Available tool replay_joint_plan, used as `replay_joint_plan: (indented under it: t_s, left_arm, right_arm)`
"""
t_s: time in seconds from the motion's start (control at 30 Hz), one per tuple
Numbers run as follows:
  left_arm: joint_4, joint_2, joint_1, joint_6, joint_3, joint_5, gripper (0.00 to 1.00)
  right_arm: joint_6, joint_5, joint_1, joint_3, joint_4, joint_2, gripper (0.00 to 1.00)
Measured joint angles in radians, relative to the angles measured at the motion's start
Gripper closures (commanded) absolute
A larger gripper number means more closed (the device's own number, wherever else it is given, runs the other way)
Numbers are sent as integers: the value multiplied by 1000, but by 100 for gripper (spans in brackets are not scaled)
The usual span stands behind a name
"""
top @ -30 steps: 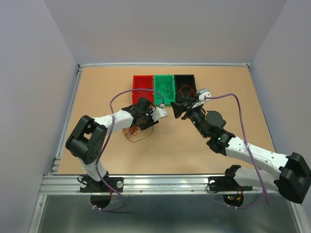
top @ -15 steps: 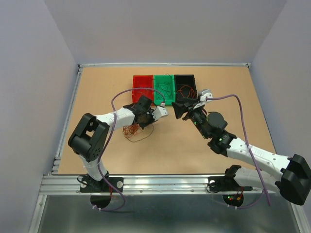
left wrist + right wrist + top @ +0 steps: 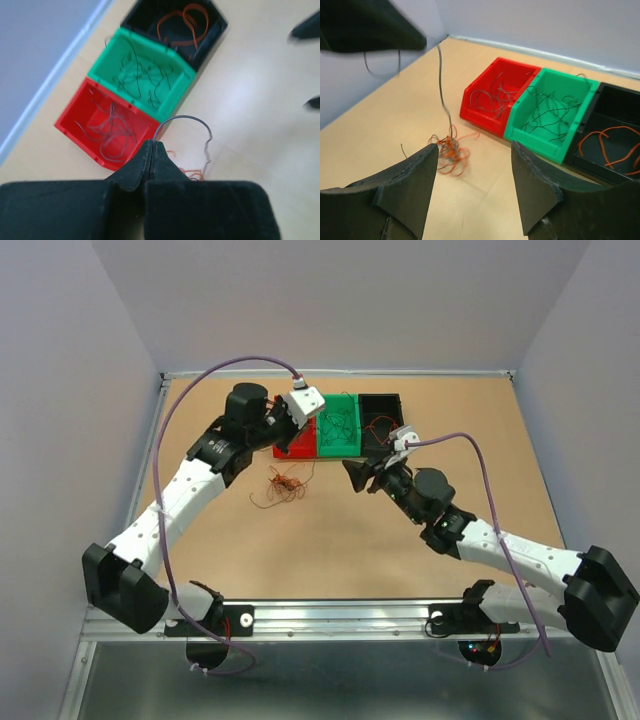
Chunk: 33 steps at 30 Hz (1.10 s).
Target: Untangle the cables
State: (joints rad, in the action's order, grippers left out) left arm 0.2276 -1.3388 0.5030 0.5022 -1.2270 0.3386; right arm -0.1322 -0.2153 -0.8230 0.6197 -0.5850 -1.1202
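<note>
Left gripper [image 3: 151, 146] has its matte black jaws pressed together on one hair-thin dark cable [image 3: 185, 118], which hangs curling down to the orange-red clump [image 3: 449, 150] on the wooden table [image 3: 400, 560]. A glossy red bin [image 3: 480, 117], green bin [image 3: 535, 137] and black bin [image 3: 590, 165] stand beyond. Right gripper [image 3: 473, 147] gapes, empty.

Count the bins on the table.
3, side by side in a row at the far side of the table: red bin on the left, green bin in the middle, black bin on the right. No others appear hidden.
</note>
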Motion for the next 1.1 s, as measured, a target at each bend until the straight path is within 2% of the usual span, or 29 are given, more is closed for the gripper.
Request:
replay_joint_plan:
  t_s: [0.3, 0.57, 0.83, 1.1]
  left_arm:
    - [79, 95, 2, -151, -317, 109, 100]
    - [85, 74, 8, -282, -549, 174, 100]
    - [85, 8, 8, -367, -662, 203, 100]
    - [88, 4, 8, -386, -671, 201, 100]
  right_arm:
    - [35, 282, 5, 11, -41, -160, 27]
    - [53, 427, 5, 50, -166, -279, 28]
    - [55, 432, 5, 50, -248, -286, 38]
    - [62, 394, 5, 45, -257, -249, 39]
